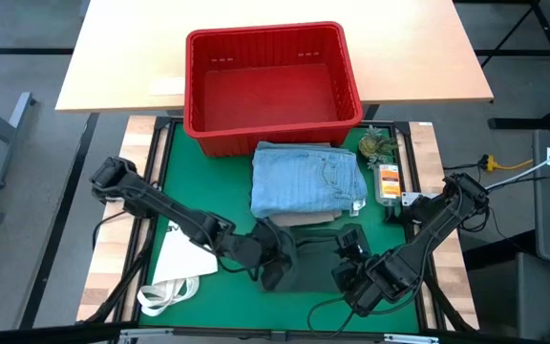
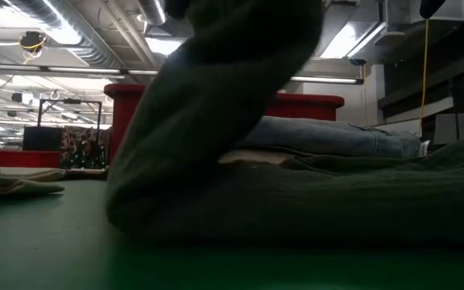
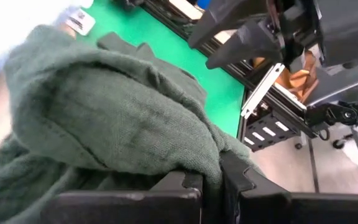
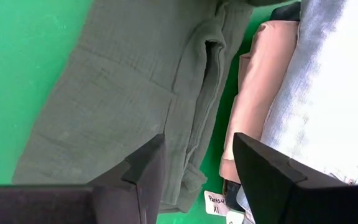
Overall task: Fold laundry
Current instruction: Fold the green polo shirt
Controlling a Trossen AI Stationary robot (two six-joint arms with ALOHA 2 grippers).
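Observation:
The dark green-grey garment (image 1: 311,266) lies on the green mat at the table's near middle, between both grippers. My left gripper (image 1: 273,258) is at its left end, shut on it. My right gripper (image 1: 351,245) is over its right part, open, with the fingers above the cloth (image 4: 123,93) near a seamed edge; I cannot tell whether they touch it. The folded light blue piece (image 1: 308,177) lies on the beige piece (image 1: 304,218), just beyond the garment. No navy jeans show. My left gripper pinches a bunched fold of the green-grey garment (image 3: 213,158) between its two fingers; how many layers cannot be told. In the low view that end of the cloth (image 2: 216,80) rises off the table, while the rest (image 2: 337,201) lies flat on the mat.
A red basket (image 1: 270,86) stands at the far side, just behind the folded pile. A white tote bag (image 1: 184,263) lies on the mat at the near left, under the left arm. Small items (image 1: 387,182) sit along the mat's right edge.

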